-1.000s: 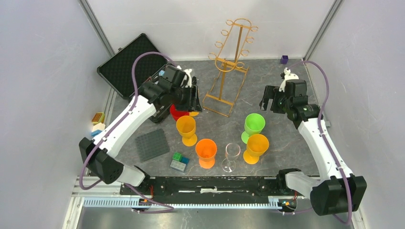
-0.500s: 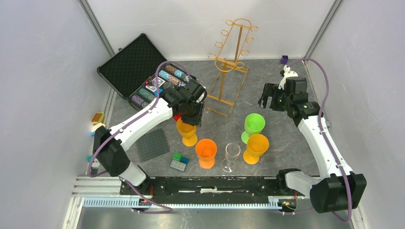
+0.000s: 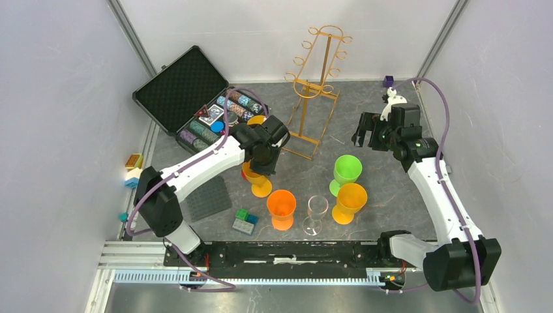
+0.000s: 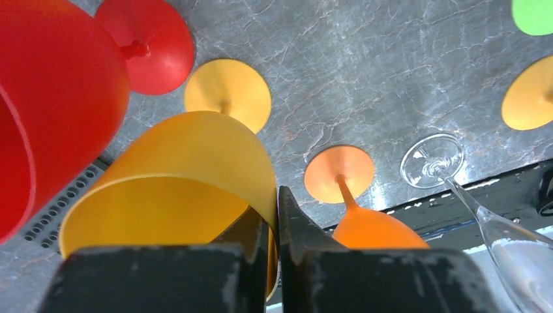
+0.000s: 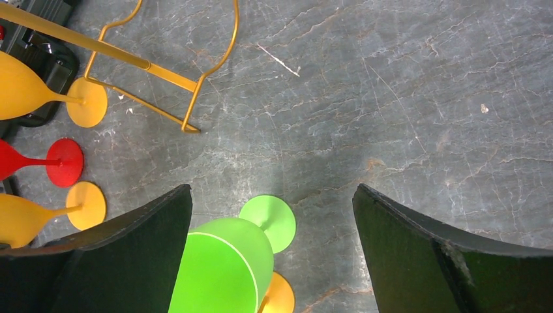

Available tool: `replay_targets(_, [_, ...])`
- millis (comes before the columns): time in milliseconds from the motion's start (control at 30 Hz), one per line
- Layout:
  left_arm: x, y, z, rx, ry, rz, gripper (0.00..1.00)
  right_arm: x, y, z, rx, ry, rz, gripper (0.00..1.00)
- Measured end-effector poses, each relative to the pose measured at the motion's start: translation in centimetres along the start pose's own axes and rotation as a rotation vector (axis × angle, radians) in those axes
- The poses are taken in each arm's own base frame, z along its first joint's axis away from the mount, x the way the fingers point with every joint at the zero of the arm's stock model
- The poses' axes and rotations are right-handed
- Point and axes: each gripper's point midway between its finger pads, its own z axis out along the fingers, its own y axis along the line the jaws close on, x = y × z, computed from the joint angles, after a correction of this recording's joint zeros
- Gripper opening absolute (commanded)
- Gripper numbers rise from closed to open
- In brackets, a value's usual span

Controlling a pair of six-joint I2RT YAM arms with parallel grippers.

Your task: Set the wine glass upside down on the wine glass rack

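A grey marbled table (image 3: pixel 372 104) seen from above, with two white robot arms reaching in from the near edge. The left fingers (image 4: pixel 300 241) are clenched on the rim of a yellow-orange plastic wine glass (image 4: pixel 195 156), one finger inside the bowl and one outside, pinching its wall. This glass is upright near the middle of the table, its round foot towards the near side, just beside a red plastic goblet (image 4: pixel 52 98). The tall gold wire wine glass rack (image 3: pixel 313 98) stands at the far middle of the table, near the held glass but apart from it, with nothing hanging on its loops. The right fingers (image 5: pixel 130 241) are spread wide and released, grasping nothing, hanging above a lime-green plastic goblet (image 5: pixel 225 261). Nearer the arms stand an orange goblet (image 3: pixel 282 207) and a clear wine glass (image 3: pixel 316 212).
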Motion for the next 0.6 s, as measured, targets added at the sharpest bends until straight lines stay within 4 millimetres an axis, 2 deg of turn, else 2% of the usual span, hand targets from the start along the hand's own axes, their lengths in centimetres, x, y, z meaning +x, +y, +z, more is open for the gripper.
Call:
replay_targets(133, [-1.1, -0.3, -1.4, 0.018, -0.052, -0.005, 0.02, -0.4, 0.3, -0.3, -0.009, -0.006, -0.001, 0.97])
replay_targets(233, [-2.6, -0.7, -3.6, 0.049, -0.128, -0.018, 0.02, -1.1, 0.6, -0.7, -0.018, -0.019, -0.002, 0.97])
replay_targets(433, [-6.1, -1.7, -10.9, 0.148, -0.345, -0.058, 0.02, -2.6, 1.8, -1.6, -0.071, -0.048, -0.007, 0.97])
replay_targets(500, [-7.0, -1.9, -13.4, 0.189, -0.414, -0.066, 0.02, -2.9, 2.3, -1.8, -0.097, -0.052, -0.008, 0.98])
replay_targets(600, [-7.8, -2.5, -16.1, 0.254, -0.485, -0.079, 0.02, -3.0, 3.2, -2.1, -0.14, -0.051, -0.004, 0.98])
